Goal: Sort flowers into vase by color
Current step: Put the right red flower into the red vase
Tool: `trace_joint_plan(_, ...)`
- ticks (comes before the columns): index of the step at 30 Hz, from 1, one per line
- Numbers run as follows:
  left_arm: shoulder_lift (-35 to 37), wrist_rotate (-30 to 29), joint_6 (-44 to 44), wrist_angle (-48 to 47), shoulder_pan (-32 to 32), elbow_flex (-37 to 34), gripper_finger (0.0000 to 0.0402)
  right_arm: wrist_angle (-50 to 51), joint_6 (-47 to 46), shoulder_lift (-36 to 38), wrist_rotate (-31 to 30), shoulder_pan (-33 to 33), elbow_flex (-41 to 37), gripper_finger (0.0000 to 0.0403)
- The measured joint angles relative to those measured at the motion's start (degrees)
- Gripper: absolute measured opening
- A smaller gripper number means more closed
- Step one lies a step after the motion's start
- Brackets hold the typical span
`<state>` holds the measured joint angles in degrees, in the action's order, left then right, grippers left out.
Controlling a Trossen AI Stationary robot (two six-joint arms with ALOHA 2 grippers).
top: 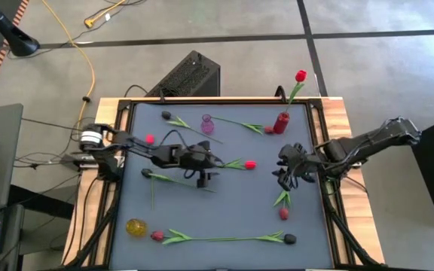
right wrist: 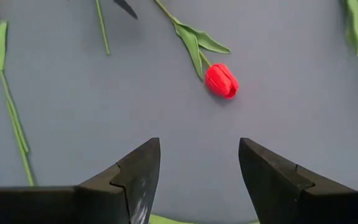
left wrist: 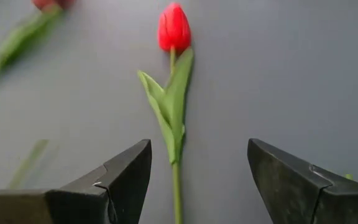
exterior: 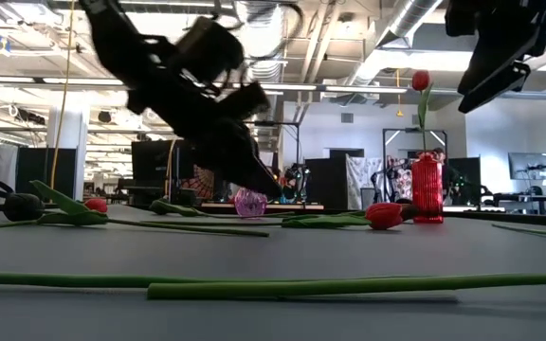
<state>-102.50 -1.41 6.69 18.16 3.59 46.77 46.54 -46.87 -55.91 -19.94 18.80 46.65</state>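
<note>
Left pincer (left wrist: pixel 197 180) spread wide over a red tulip (left wrist: pixel 173 28) lying on the counter (top: pixel 224 211) (right pincer (right wrist: pixel 199 180) spread too, empty).

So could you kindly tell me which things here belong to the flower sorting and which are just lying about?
Part of the job:
- red artificial tulip on a thin green stem, lying ahead of the open left claw
- tall red ribbed vase, one red tulip in it
- small purple vase
- small yellow vase

Lying about:
- black box beyond the table
- yellow cable on the floor

Nine flowers (top: pixel 236 164), three vases (top: pixel 280 123), two pincers (top: pixel 204 176).
</note>
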Motion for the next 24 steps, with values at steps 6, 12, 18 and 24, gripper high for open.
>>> trace_joint_plan(6,-5.6,0.4,-3.0,-6.3,2.8,6.3,0.0256,-0.1,-1.3,-1.2,-4.2,3.5,0.0,0.0244)
trace_joint_plan(12,-7.2,6.8,-5.8,-8.1,4.4,6.6,0.0252,-0.3,-1.3,-1.2,-6.8,5.0,0.0,0.0244)
trace_joint_plan(18,-7.2,6.4,-6.0,-9.5,4.5,6.5,0.019,-0.3,-0.7,-1.2,-8.8,5.2,0.0,0.0244)
trace_joint_plan(24,-7.1,4.6,-4.4,-10.3,4.4,6.5,0.0085,-0.3,-0.7,-1.2,-9.0,5.2,0.0,0.0244)
